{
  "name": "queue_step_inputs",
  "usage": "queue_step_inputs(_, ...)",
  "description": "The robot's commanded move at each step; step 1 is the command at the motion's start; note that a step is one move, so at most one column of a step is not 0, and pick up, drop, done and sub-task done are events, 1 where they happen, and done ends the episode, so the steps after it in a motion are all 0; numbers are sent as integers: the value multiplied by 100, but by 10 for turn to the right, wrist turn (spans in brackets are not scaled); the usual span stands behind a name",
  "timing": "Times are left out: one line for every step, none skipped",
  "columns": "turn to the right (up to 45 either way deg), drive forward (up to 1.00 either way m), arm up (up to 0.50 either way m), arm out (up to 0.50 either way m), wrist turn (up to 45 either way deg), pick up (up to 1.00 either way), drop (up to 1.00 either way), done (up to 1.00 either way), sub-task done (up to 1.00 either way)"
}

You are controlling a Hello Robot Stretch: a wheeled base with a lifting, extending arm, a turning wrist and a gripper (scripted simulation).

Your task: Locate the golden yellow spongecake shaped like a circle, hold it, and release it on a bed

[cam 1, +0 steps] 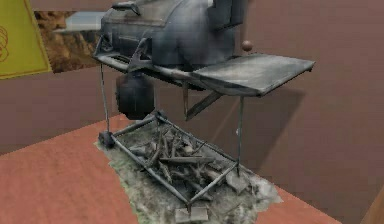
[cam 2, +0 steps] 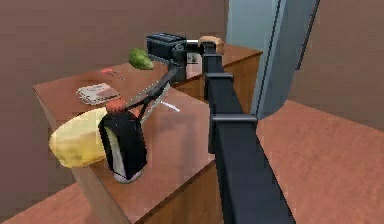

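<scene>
Grey metal smoker point(cam 1: 175, 40) with a side shelf: stands on a thin-legged frame above a rack of split wood point(cam 1: 180, 160). Its position relative to the bench cannot be determined.

Brown wooden bench point(cam 2: 178, 135): carries the flat red-and-white item and the small green lump.

Dark square arm bar point(cam 2: 240, 160): crosses the bench from its near edge to its far part.

Blue-grey upright panel point(cam 2: 268, 50): stands beyond the bench's far end.

Golden yellow round spongecake point(cam 2: 75, 140): is held at the hand's fingertips over the bench's near left corner.

Dark upright fingertip with pale edging point(cam 2: 125, 148): part of the hand, just beside the spongecake, inboard of it.

Hand point(cam 2: 165, 52): sits over the far part of the bench, reaching back to the spongecake with its fingertips. Finger spacing cannot be told.

Flat red-and-white item point(cam 2: 97, 93): lies near the bench's left edge.

Small green lump point(cam 2: 140, 58): rests at the bench's far edge, just beside the hand.
</scene>
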Motion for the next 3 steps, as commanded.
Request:
queue_step_inputs(0,0,0,-48,0,0,0,0,0)
queue_step_inputs(450,0,0,0,0,0,0,0,0)
queue_step_inputs(450,0,0,0,0,0,0,0,0)
